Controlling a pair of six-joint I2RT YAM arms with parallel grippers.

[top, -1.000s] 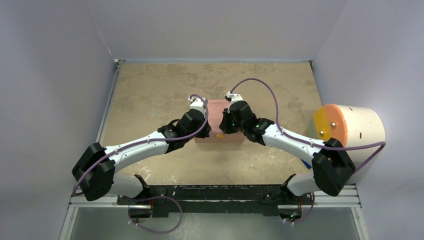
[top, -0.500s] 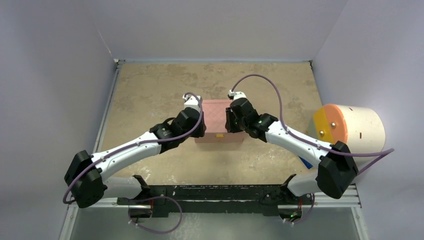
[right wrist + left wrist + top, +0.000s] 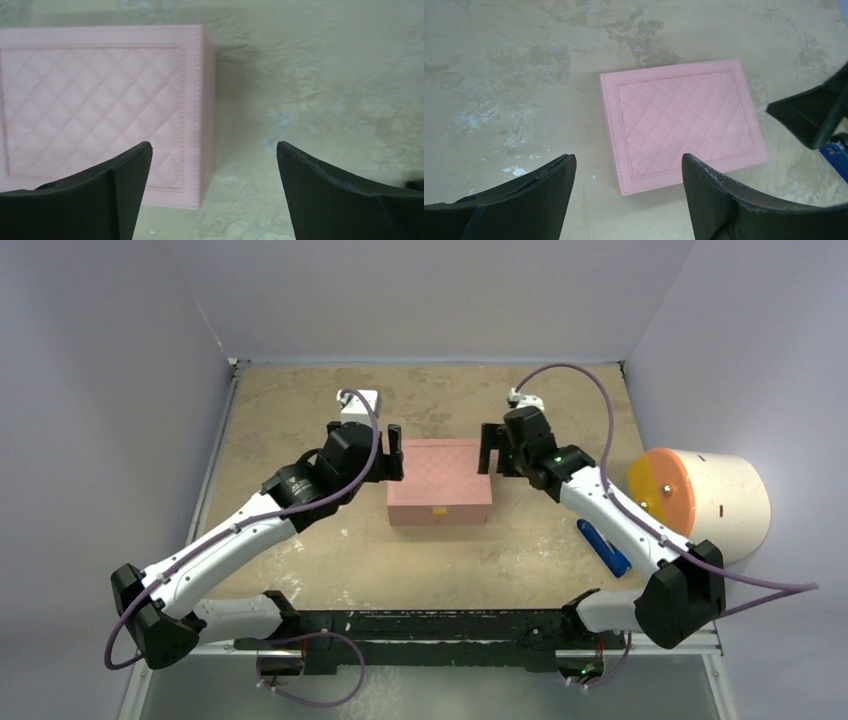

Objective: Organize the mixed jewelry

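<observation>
- You will find no readable text, brand, number or sign in any view.
- The pink box [image 3: 440,480] lid shows only quilted stitching.
- Small marks on the orange-faced drum [image 3: 655,475] are too tiny to read.
</observation>
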